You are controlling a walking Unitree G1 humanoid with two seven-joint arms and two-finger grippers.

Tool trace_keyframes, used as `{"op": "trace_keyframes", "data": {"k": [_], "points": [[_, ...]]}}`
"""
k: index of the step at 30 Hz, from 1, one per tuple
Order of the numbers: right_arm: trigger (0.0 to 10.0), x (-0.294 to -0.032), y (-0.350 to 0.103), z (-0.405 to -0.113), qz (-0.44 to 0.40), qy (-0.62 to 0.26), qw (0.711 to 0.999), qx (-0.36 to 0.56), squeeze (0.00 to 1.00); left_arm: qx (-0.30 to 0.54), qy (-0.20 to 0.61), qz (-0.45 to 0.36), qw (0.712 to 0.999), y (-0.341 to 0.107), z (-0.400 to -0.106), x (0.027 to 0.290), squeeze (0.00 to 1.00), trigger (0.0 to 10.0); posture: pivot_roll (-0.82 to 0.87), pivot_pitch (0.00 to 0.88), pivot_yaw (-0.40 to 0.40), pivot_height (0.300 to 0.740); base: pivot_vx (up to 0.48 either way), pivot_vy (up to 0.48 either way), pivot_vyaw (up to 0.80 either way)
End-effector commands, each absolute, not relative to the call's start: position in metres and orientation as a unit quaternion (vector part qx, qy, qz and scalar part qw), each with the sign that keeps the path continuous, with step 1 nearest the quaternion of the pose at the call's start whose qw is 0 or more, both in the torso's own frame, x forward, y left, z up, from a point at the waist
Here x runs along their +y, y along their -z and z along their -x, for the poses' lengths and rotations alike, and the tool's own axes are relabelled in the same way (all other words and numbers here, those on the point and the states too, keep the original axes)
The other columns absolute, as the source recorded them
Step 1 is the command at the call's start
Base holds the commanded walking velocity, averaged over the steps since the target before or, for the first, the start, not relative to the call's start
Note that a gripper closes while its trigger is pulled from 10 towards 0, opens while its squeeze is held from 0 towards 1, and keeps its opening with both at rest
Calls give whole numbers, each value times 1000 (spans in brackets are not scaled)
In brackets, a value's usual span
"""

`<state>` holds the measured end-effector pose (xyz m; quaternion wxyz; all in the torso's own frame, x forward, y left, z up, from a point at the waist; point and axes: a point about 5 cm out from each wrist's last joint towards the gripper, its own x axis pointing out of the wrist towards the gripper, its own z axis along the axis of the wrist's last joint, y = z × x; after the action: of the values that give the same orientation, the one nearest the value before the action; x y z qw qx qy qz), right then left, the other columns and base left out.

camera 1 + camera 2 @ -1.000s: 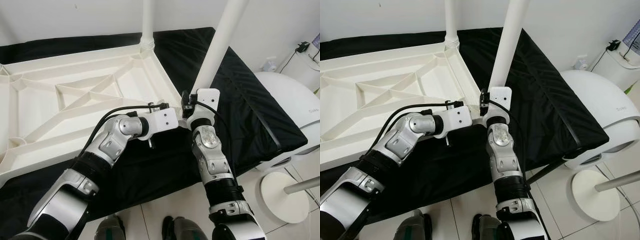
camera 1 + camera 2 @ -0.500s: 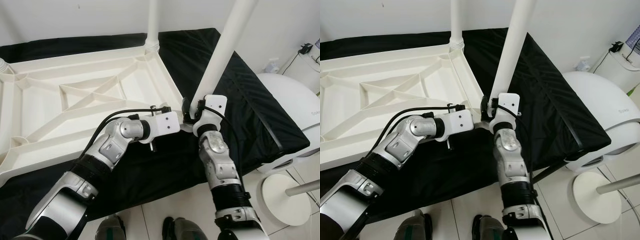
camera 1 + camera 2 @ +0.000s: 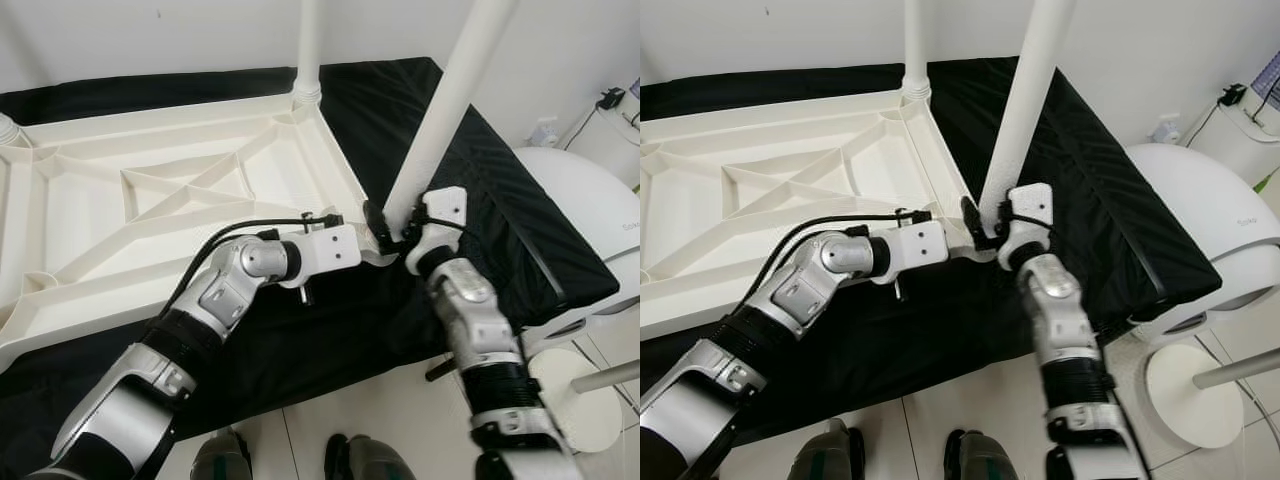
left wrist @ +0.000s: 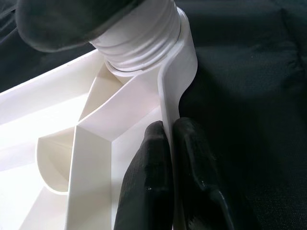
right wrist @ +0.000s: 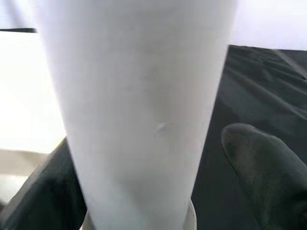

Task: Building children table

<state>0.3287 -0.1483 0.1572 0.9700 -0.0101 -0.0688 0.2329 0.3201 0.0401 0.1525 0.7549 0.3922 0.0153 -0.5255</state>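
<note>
A room in a home is showing here, with a pale tiled floor (image 3: 330,410) and a plain white wall (image 3: 150,35). A black cloth-covered surface (image 3: 500,200) is standing beside a rounded white plastic appliance (image 3: 590,210)

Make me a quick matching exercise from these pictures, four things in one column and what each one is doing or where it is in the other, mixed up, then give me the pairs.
Things:
1. left gripper
2. right gripper
3. far leg
4. tabletop

States:
A. lying upside down on the black cloth
B. standing upright in the far corner socket
C. pinching the tabletop's thin rim
D. around the base of the near leg

Pairs: 1-C, 2-D, 3-B, 4-A
</note>
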Motion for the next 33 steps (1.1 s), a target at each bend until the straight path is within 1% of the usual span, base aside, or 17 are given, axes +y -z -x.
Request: {"op": "trace_keyframes", "data": {"k": [1,3,4,5,7,9,10,14,18,24,31,32,33], "points": [[10000,-146,-155,-327,14,-268,961,-65,0,20,555,-407,725,-148,-314,35,0,10000,-21,61,-61,740,0,0,0],[10000,-153,-158,-328,26,-308,949,-61,0,19,554,-407,726,-148,-315,36,0,10000,-19,64,-60,740,0,0,0],[10000,-153,-158,-328,26,-308,949,-61,0,19,554,-407,726,-148,-315,36,0,10000,-19,64,-60,740,0,0,0],[10000,-156,-159,-328,34,-336,939,-59,0,19,553,-407,726,-149,-315,36,0,10000,-18,66,-58,740,0,0,0],[10000,-160,-160,-328,39,-366,928,-54,0,19,553,-407,727,-149,-315,36,0,10000,-19,68,-55,740,0,0,0],[10000,-160,-160,-328,39,-366,928,-54,0,19,553,-407,727,-149,-315,36,0,10000,-19,68,-55,740,0,0,0],[10000,-163,-160,-329,42,-388,919,-46,0,18,552,-408,727,-150,-316,36,0,10000,-20,72,-51,740,0,0,0],[10000,-166,-160,-332,44,-404,913,-41,0,18,553,-408,727,-150,-316,37,0,10000,-18,73,-48,740,0,0,0],[10000,-169,-159,-335,50,-439,897,-27,0,18,554,-408,726,-151,-316,37,0,10000,-16,73,-43,740,0,0,0],[10000,-176,-156,-339,66,-458,886,-11,0,18,554,-409,725,-151,-316,37,0,10000,-13,75,-40,740,0,0,0],[10000,-180,-159,-342,71,-462,884,-10,0,18,553,-410,725,-152,-316,37,0,10000,-13,77,-40,740,0,0,0],[5255,-181,-159,-342,68,-461,885,-10,0,18,554,-410,725,-152,-316,37,0,10000,-14,77,-40,740,0,0,0],[5255,-181,-159,-342,68,-461,885,-10,0,18,554,-410,725,-152,-316,37,0,10000,-14,77,-40,740,0,0,0]]}}
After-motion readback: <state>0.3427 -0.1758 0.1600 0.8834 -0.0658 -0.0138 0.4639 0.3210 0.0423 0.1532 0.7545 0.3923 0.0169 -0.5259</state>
